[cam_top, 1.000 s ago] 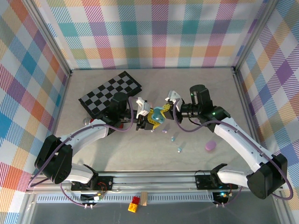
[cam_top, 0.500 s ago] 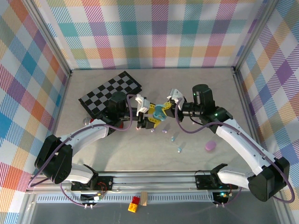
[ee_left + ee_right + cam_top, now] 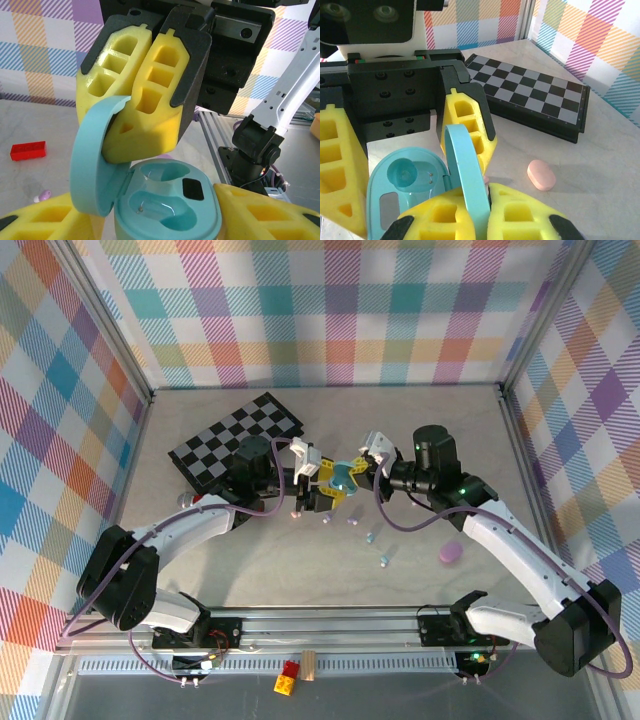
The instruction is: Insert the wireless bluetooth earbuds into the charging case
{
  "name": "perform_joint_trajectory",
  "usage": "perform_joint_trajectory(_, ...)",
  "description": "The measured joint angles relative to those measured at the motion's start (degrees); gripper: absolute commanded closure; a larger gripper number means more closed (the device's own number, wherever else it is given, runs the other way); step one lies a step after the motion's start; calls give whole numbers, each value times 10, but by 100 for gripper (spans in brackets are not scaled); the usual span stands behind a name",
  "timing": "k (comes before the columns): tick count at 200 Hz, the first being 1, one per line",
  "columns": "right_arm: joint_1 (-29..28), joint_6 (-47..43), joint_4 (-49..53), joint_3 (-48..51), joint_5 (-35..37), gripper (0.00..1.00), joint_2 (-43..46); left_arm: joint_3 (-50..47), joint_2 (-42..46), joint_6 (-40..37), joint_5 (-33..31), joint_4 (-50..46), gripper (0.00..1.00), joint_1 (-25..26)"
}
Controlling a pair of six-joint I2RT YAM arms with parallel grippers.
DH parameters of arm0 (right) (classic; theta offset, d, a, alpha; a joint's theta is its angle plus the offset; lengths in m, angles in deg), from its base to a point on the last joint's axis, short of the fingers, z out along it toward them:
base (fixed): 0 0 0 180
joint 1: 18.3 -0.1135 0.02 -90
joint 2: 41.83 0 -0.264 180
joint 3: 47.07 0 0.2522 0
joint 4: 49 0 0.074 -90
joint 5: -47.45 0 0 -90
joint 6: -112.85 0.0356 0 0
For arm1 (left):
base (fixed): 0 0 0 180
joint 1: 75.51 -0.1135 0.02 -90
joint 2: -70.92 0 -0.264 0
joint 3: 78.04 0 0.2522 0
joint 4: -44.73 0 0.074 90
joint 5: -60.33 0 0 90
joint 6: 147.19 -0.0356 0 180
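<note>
a robotics lab test cell, shown by a pale table (image 3: pixel 430 420) boxed in by plaid-printed walls (image 3: pixel 330 310) on aluminium posts (image 3: pixel 121 340), a slotted aluminium rail (image 3: pixel 330 623) at 6 o'clock carrying two cabled robot arms (image 3: pixel 190 530), and a checkerboard (image 3: pixel 235 440) at 10 o'clock.

Top external view: bright, even, diffuse light from above; saturated colours, no blown patches. Soft, short shadows on the table (image 3: pixel 420 430) at centre frame. Sharp throughout, with slight bowing toward the left and right edges.

Left wrist view: teal charging case (image 3: pixel 165 220) at lower centre in focus, with a dull sheen on its lid. Plaid at upper left mildly soft.

Right wrist view: lower edge slightly soft from closeness. Checkerboard (image 3: pixel 535 95) at upper right crisp. Faint shadow right of the pink oval case (image 3: pixel 541 175).
</note>
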Motion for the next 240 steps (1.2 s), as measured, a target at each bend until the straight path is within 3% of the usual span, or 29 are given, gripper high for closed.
perform_joint_trajectory(76,0,2,-18,0,6,100,5,0,0,-10,1,-4,49,0)
perform_joint_trajectory(240,0,2,-15,4,4,100,4,0,-12,1,4,2,46,0)
